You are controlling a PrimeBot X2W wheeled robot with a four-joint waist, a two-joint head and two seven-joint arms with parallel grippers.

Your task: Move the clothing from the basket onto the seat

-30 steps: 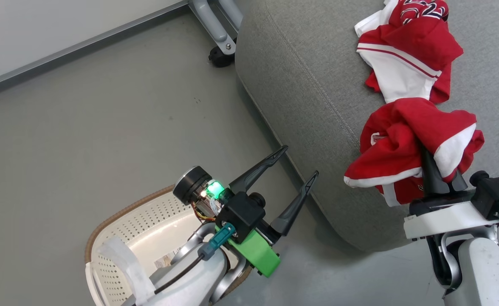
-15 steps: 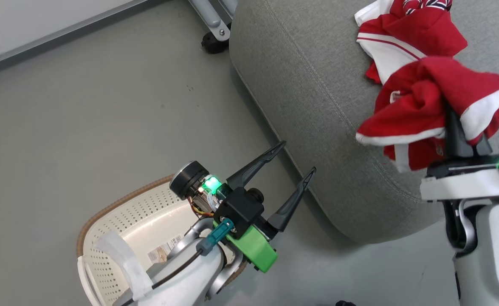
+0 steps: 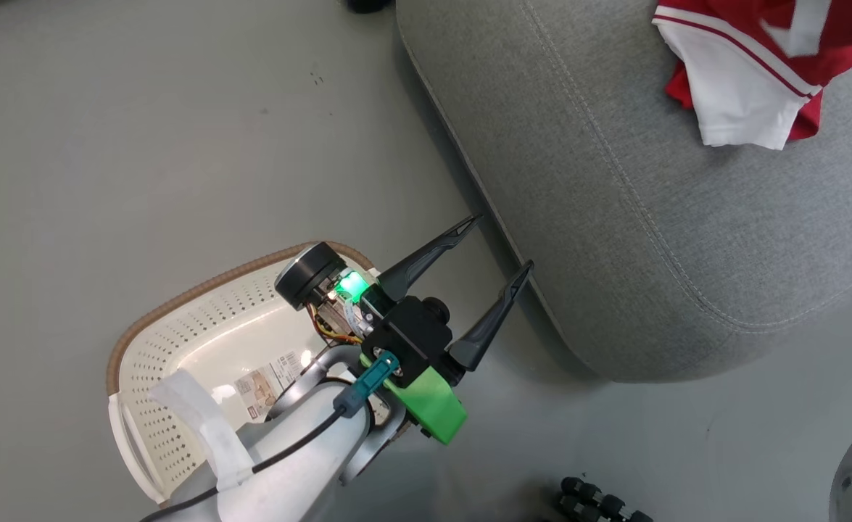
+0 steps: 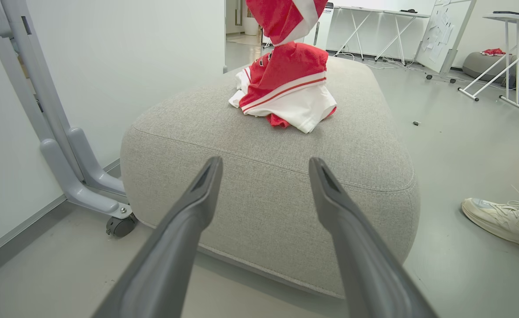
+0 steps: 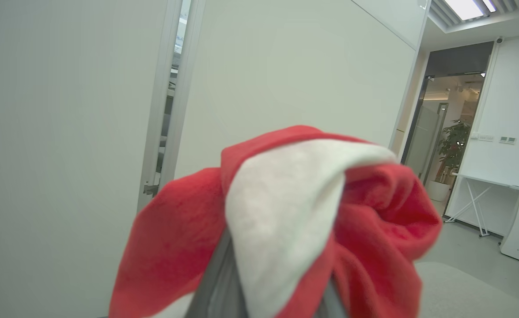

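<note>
Right end effector (image 5: 268, 282) clamped on red garment (image 5: 286, 212), above seat (image 3: 614, 217) | you move up and sideways | left end effector (image 3: 499, 241) spread, empty.

The large light-grey upholstered fabric seat (image 3: 614, 217) stands on the grey floor (image 3: 143, 145). In the head view, the cream-white perforated plastic basket with a brown woven-look rim (image 3: 201, 326) sits on the floor left of the seat, apart from it, with a paper barcode label (image 3: 270, 377) on its bottom. The left gripper (image 3: 502, 241) hangs between basket and seat. A crumpled red-and-white fabric garment (image 4: 286, 97) lies on the seat's top; a second red-and-white garment (image 4: 286, 17) hangs just above it. In the left wrist view, a grey wheeled metal frame leg (image 4: 78, 176) stands left of the seat, and a pale laced shoe (image 4: 502, 218) lies to its right.
</note>
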